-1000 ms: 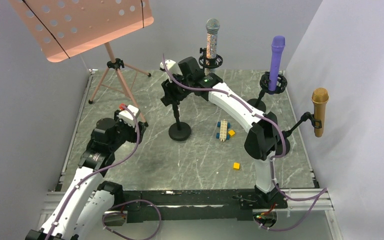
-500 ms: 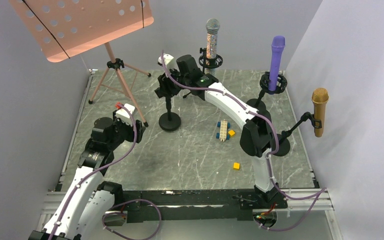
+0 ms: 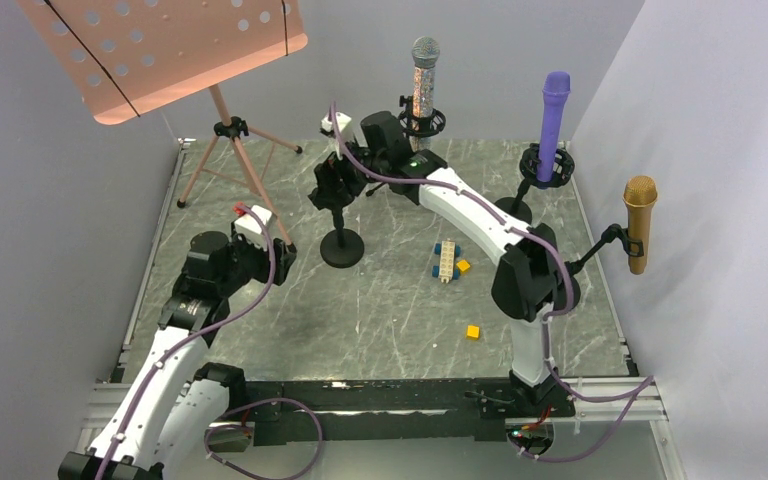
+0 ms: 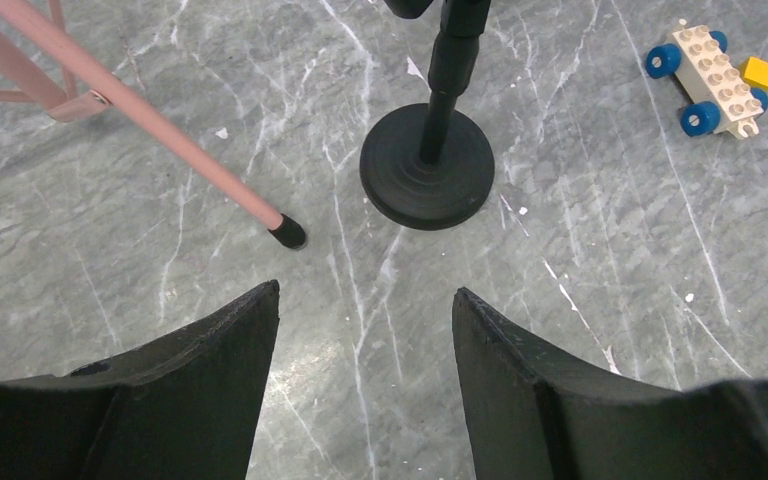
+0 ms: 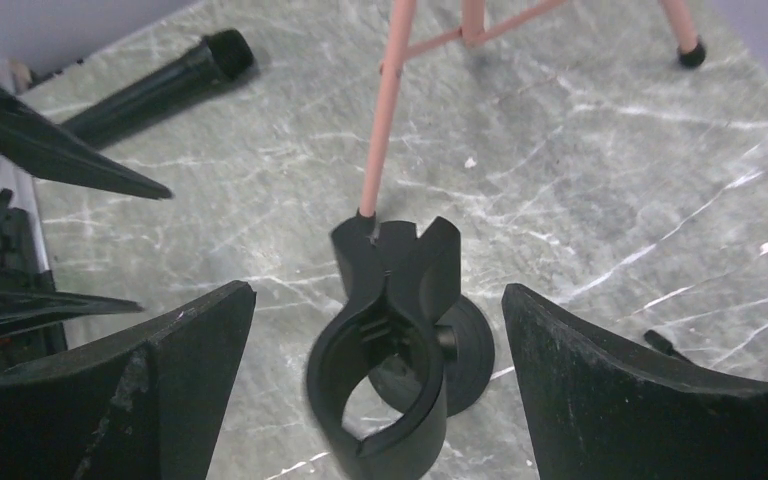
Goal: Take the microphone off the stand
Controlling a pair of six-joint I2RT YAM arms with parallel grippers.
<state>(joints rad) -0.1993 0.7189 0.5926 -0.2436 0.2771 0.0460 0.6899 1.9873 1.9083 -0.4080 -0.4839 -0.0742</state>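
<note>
A black stand (image 3: 342, 247) stands mid-table on a round base (image 4: 427, 168). Its clip (image 5: 390, 340) is empty. My right gripper (image 3: 332, 190) hangs open over that clip, a finger on each side, not touching it (image 5: 377, 288). My left gripper (image 3: 278, 252) hovers open and empty over the marble just short of the base (image 4: 365, 300). Three microphones sit upright in other stands: silver (image 3: 424, 75), purple (image 3: 553, 110) and gold (image 3: 639, 220). A black cylinder (image 5: 160, 85), perhaps a microphone body, lies on the table behind the left fingers.
A pink music stand (image 3: 160, 50) rises at the back left, one tripod foot (image 4: 287, 233) close to my left gripper. A toy brick car (image 3: 447, 260) and a yellow brick (image 3: 472, 331) lie right of centre. Walls close in on both sides.
The black stand slid left and back with my right gripper shut on its clip. That gripper has now opened off the clip. The left gripper edged slightly toward the stand.
</note>
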